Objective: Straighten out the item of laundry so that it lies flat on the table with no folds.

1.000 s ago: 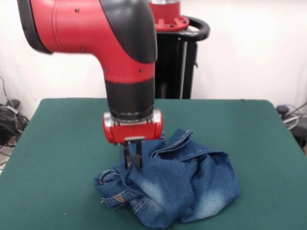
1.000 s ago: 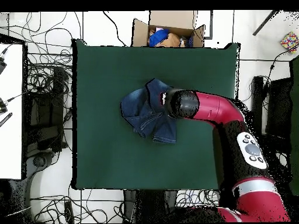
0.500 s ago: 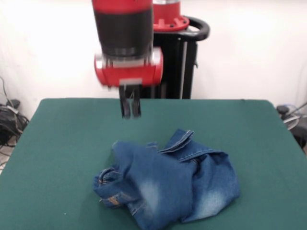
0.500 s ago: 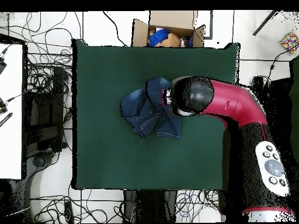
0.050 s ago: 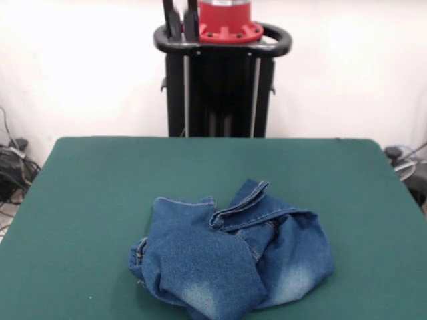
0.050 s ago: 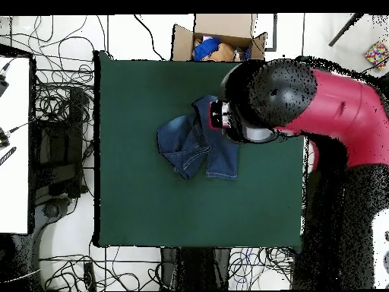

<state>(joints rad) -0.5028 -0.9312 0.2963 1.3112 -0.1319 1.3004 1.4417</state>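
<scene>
Jeans (image 5: 230,257) lie bunched toward the near edge of the table (image 5: 87,187) in the front view, one panel folded over the heap and a hemmed leg end poking up behind it. Nothing is flat yet, so I judge the job to be between grasps. The gripper (image 5: 181,15) shows only as two dark finger tips at the top edge, close together with nothing between them, well above the cloth; they look a little apart, though so little shows that I would not swear to it. The next move calls for coming down on a free edge, perhaps that raised hem, and drawing it outward over bare green.

From overhead, the jeans (image 6: 194,144) sit near the table's middle, partly hidden under the bulky red arm (image 6: 319,99). An open cardboard box (image 6: 220,42) holding more items stands just beyond one table edge, and cables (image 6: 61,114) litter the floor. None of it sits on the table, so only the garment's own folds hinder.
</scene>
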